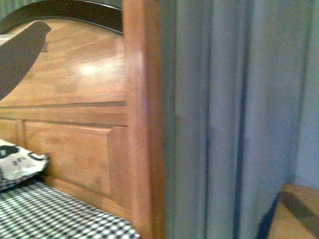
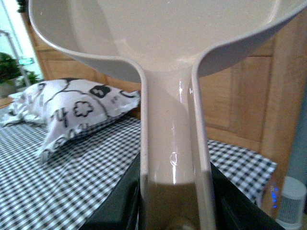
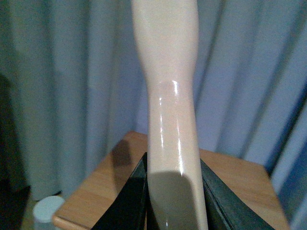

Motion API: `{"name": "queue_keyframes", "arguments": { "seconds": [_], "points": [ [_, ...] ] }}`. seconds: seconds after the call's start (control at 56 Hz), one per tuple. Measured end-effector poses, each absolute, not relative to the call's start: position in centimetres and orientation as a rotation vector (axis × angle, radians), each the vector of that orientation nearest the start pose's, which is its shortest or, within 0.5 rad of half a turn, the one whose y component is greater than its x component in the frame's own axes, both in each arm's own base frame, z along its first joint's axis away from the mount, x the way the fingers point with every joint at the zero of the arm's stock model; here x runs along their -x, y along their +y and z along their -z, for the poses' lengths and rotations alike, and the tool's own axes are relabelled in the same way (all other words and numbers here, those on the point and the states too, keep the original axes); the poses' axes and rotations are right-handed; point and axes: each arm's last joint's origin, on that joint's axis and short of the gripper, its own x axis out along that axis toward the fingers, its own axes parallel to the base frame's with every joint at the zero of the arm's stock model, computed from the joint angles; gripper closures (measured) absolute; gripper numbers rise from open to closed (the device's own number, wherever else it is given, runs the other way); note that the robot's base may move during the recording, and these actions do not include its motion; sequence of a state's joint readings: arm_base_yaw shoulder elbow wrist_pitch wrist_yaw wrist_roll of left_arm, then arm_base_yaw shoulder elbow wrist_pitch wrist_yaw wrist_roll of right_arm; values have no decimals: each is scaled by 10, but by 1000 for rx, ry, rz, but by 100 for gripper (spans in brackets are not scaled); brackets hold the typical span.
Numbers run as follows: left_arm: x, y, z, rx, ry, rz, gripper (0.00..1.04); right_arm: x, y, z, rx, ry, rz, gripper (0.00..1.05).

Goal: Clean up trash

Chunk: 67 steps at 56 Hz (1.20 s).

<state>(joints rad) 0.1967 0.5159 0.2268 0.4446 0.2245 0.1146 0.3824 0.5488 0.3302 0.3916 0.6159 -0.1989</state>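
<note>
The grey-blue pleated curtain [image 1: 234, 114] hangs just beside the arched wooden headboard [image 1: 75, 99], on its right. Below the headboard lies the black-and-white checked bed sheet [image 1: 50, 214], touching its lower panel. Further right of the headboard, past the curtain, a corner of a light wooden bedside table [image 1: 286, 226] shows. A white pillow with black drawings [image 2: 76, 112] lies on the sheet, one end close against the headboard.

The left gripper [image 2: 175, 165] is clamped on the handle of the beige plastic dustpan [image 2: 163, 38]. Its black fingers [image 2: 115, 206] press both sides of the handle, and the pan hangs in front of the headboard, above the sheet. The right gripper [image 3: 173, 163] is closed around a pale beige glossy handle [image 3: 168, 72], which stands up before the curtain, to the right of the headboard. What tool it belongs to I cannot tell. A small white cylinder stands low beside the headboard's post. The trash shows in no view, so I cannot tell where it lies.
</note>
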Motion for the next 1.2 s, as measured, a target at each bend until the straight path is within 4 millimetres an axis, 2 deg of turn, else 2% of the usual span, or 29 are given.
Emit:
{"name": "queue_keyframes", "arguments": {
  "seconds": [0.963,1.124,1.195],
  "points": [
    [-136,21,-236,-139,-147,13,77,-134,36,-261,119,-123,236,84],
    [-152,19,-238,-80,201,205,77,-134,35,-261,117,-122,256,84],
    [-165,22,-231,-94,264,223,78,-133,35,-262,115,-126,254,84]
  ]
}}
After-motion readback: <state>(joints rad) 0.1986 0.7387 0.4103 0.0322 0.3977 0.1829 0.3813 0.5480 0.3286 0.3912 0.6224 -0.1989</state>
